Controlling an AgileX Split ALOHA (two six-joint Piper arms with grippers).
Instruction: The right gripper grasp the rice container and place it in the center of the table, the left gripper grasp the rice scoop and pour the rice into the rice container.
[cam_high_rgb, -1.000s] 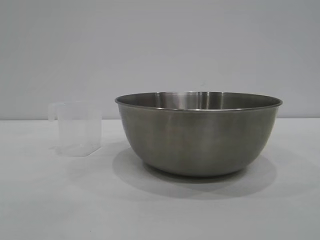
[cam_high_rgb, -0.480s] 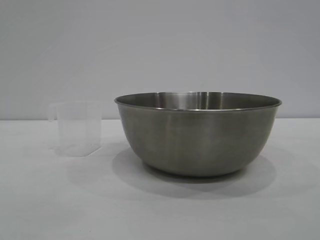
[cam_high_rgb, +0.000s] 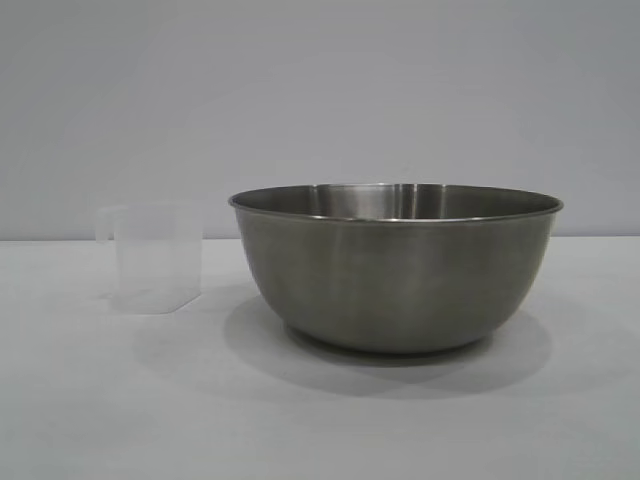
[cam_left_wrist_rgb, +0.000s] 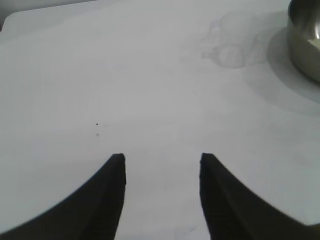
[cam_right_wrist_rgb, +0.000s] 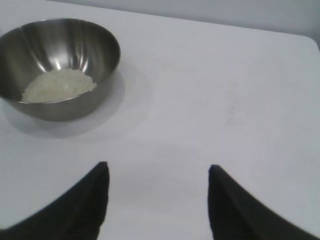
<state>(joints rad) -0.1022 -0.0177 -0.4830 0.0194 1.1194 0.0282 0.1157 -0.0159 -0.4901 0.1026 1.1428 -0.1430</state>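
The steel rice container (cam_high_rgb: 396, 268) stands upright on the white table (cam_high_rgb: 320, 420), near the middle. In the right wrist view it (cam_right_wrist_rgb: 60, 55) holds a small heap of white rice (cam_right_wrist_rgb: 57, 85). The clear rice scoop (cam_high_rgb: 152, 257) stands upright to its left, apart from it, and looks empty; it shows faintly in the left wrist view (cam_left_wrist_rgb: 227, 47) beside the container's edge (cam_left_wrist_rgb: 305, 40). My left gripper (cam_left_wrist_rgb: 161, 159) is open and empty over bare cloth, well away from the scoop. My right gripper (cam_right_wrist_rgb: 158, 167) is open and empty, well away from the container. Neither gripper shows in the exterior view.
A plain grey wall stands behind the table. The table's far rounded corner (cam_right_wrist_rgb: 312, 42) shows in the right wrist view. Bare white cloth lies around both grippers.
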